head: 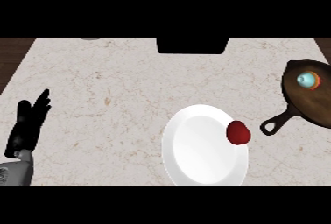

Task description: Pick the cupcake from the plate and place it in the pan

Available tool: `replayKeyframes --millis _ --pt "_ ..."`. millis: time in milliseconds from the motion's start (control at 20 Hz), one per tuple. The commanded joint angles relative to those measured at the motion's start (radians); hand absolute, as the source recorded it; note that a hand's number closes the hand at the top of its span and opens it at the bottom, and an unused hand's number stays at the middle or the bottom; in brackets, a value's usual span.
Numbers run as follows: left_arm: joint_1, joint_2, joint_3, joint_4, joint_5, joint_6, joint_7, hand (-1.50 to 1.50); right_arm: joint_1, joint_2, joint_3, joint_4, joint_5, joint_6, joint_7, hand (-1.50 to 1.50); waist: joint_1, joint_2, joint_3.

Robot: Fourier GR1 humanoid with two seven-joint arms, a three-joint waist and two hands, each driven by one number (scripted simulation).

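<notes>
Our left hand point(27, 127) rests at the counter's point(103, 87) left edge, fingers straight and together, while the cupcake point(238, 132) sits on the plate's point(200, 153) right rim, near the pan point(310, 103).

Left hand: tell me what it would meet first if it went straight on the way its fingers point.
Nothing, as far as this view shows. The left hand points up and slightly right, across bare counter; the plate and pan lie off that line.

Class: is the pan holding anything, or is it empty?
Not empty: a small blue-and-orange object lies inside the pan.
</notes>
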Motion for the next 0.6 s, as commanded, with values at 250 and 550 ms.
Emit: replayKeyframes --millis 250,550 --pt "0.002 0.036 0.036 0.027 0.016 -0.027 -0.021 0.0 0.185 -0.101 -0.034 0.007 -0.038 0.203 -0.066 -1.5 -0.009 -0.004 0.001" --pt "-0.008 0.02 0.027 -0.021 0.018 -0.017 0.037 0.0 0.281 -0.134 -0.041 0.002 -0.043 0.275 -0.128 -1.5 -0.015 -0.007 0.004"
